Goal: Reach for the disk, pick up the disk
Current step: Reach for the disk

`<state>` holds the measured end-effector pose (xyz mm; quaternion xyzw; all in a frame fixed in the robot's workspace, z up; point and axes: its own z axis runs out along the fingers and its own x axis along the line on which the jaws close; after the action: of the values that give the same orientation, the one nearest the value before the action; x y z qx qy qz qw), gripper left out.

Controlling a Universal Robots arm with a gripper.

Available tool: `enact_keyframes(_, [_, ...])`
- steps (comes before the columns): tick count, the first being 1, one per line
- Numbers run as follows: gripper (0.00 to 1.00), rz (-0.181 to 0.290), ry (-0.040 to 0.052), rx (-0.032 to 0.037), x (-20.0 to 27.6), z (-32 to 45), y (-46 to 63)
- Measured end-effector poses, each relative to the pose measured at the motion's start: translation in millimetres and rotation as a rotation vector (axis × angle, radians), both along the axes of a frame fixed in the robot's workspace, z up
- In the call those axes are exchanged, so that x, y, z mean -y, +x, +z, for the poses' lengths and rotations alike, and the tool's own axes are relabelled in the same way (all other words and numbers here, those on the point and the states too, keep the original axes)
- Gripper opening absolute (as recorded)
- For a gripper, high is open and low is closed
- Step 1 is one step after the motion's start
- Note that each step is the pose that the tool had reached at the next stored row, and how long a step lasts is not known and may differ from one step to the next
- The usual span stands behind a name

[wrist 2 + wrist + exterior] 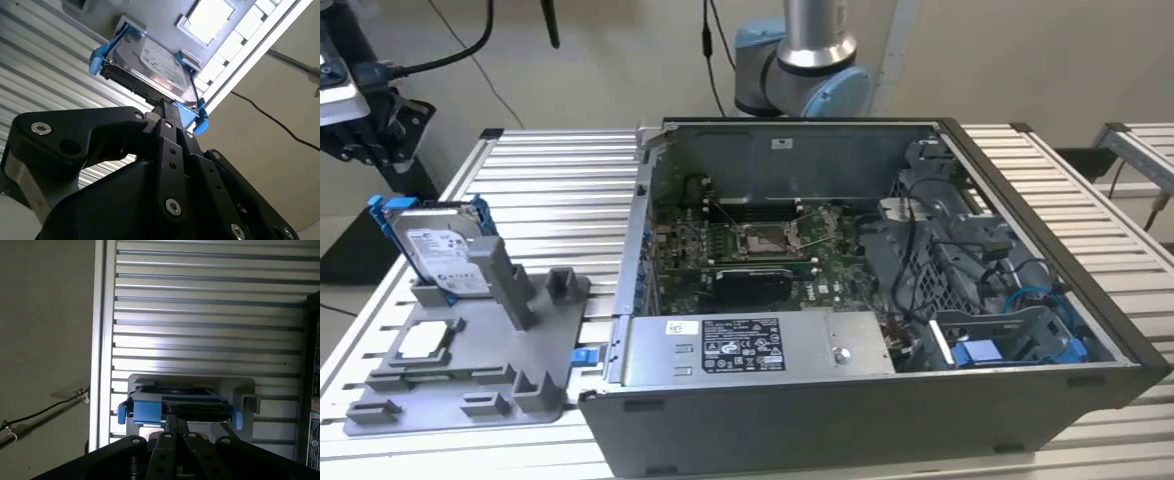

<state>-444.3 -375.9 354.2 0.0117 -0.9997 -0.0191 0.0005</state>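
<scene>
I see the slatted table (547,170) spread beneath my gripper (162,106), with the open computer case (854,420) off to one side of it. Just ahead of the fingertips, a grey holder (507,290) props the disk (150,65) upright. Its long axis points up at the gripper, short blue-framed edge nearest. The fingers are pressed together, holding nothing.

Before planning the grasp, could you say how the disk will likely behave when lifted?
Probably rigid: the disk has a metal body. Likely tippy, standing on edge in the grey holder. Its blue frame may flex.
</scene>
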Motion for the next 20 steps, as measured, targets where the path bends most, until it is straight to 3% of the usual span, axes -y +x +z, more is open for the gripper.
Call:
enact_keyframes(6, [0.00, 0.001, 0.0000, 0.0000, 0.0, 0.0, -18.8])
enact_keyframes(16, [0.00, 0.001, 0.0001, 0.0001, 0.0, -0.1, -18.5])
enact_keyframes(20, [0.00, 0.001, -0.0001, -0.0005, 0.1, 0.0, -11.0])
